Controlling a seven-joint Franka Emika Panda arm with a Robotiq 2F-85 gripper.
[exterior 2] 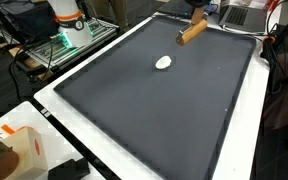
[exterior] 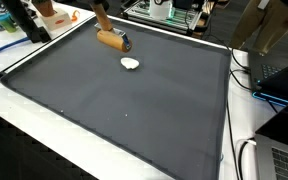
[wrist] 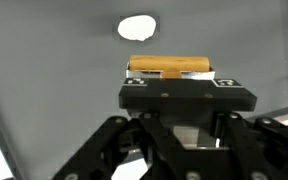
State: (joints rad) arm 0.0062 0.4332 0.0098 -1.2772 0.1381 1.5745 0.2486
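1. The wooden cylinder (wrist: pixel 169 67) sits right in front of the hand (wrist: pixel 169 74) in the wrist view, lying crosswise just past the hand's black body.
2. The hand is pressed together on the wooden cylinder's handle and pinches it above the cylinder. The black body hides the fingertips in the wrist view.
3. In both exterior views the wooden cylinder (exterior: pixel 112 39) (exterior 2: pixel 192 32) is at the far side of the dark mat, close to the mat's far edge. The hand (exterior: pixel 106 32) (exterior 2: pixel 196 24) holds it by its handle from above.
4. One end of the cylinder carries a dark cap, seen in an exterior view. The cylinder looks slanted there. It hangs well above the mat.
5. A small white lump (exterior: pixel 130 63) (exterior 2: pixel 163 62) lies on the mat near the cylinder and apart from it, a little further in toward the mat's middle. In the wrist view it (wrist: pixel 136 27) shows beyond the cylinder.
6. The dark mat (exterior: pixel 124 115) (exterior 2: pixel 154 110) (wrist: pixel 44 90) covers most of the white table (exterior: pixel 44 135) (exterior 2: pixel 79 125), leaving a pale border around it.
7. At the near corner of the table in an exterior view stands a pale box with orange marks (exterior 2: pixel 19 148), well apart from the hand.
8. Beyond the table in the same view is a wire rack lit green (exterior 2: pixel 69 42).
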